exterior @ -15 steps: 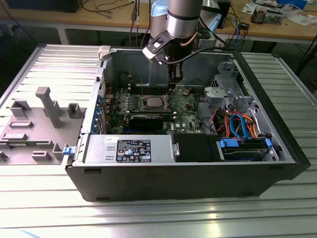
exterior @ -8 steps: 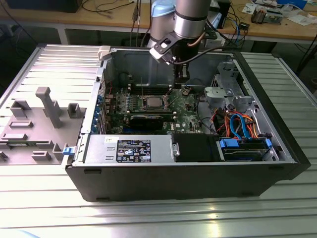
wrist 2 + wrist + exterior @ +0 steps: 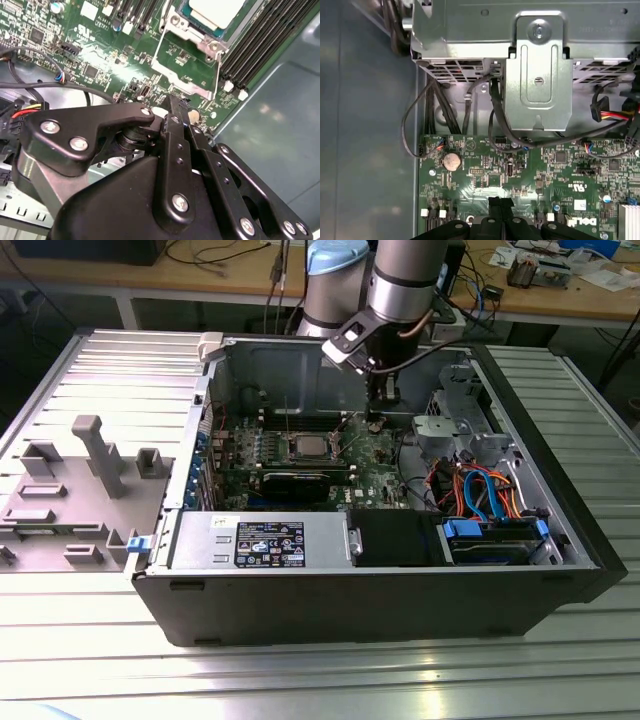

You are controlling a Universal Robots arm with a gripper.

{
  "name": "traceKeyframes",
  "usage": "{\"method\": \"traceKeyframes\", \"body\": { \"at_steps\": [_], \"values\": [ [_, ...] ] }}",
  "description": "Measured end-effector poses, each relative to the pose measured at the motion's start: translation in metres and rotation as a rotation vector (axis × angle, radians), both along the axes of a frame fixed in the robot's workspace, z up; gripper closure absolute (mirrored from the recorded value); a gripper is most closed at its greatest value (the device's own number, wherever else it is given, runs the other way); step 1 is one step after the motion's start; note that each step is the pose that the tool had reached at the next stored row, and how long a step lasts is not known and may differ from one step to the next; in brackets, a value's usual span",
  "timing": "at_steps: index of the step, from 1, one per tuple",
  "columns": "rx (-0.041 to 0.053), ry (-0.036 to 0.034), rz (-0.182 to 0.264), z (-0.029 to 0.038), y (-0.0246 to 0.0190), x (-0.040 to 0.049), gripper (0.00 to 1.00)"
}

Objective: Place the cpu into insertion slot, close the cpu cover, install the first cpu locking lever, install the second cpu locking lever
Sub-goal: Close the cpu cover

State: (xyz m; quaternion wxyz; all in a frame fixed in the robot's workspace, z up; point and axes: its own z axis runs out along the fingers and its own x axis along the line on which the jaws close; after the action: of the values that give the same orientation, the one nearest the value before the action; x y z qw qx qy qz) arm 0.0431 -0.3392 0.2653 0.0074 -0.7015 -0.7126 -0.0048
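In the exterior view an open case (image 3: 350, 600) lies on a ribbed metal table (image 3: 300, 670). The arm reaches down into it, and the gripper (image 3: 374, 418) hangs low over the board (image 3: 375, 465). It is a little toward the exterior view's right of the cpu (image 3: 308, 447), whose silver top shows in the middle of the board. In the second wrist view the cpu (image 3: 215, 10) sits in the slot (image 3: 175, 22). The cover (image 3: 182, 90) is swung open off the slot, and green board shows through its window. The gripper (image 3: 174, 102) has its jaws pressed together with nothing seen between them. Its tip is just beside the cover's free edge; whether they touch I cannot tell. A coin battery (image 3: 193, 116) lies next to the fingers. In the first wrist view the gripper (image 3: 500, 202), jaws together, points over the board (image 3: 485, 170). The battery (image 3: 452, 161), black cables (image 3: 495, 115) and a metal bracket (image 3: 537, 75) lie beyond it.
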Motion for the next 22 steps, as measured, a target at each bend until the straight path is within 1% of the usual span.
{"method": "traceKeyframes", "body": {
  "at_steps": [1,3,5,6,7,12,22],
  "values": [
    [0.0001,-0.0001,0.000,-0.0032,0.0000,0.0010,0.89],
    [0.0002,0.0000,0.000,-0.0068,0.0000,0.0017,0.89],
    [0.0002,0.0048,-0.001,-0.0099,-0.0005,0.0022,0.89],
    [-0.0001,0.0067,-0.002,-0.0125,-0.0009,0.0021,0.89],
    [-0.0003,0.0070,-0.003,-0.0140,-0.0010,0.0021,0.89],
    [-0.0003,0.0072,-0.003,-0.0155,-0.0010,0.0003,0.89],
    [-0.0002,0.0072,-0.003,-0.0156,-0.0010,-0.0020,0.89]
  ]
}}
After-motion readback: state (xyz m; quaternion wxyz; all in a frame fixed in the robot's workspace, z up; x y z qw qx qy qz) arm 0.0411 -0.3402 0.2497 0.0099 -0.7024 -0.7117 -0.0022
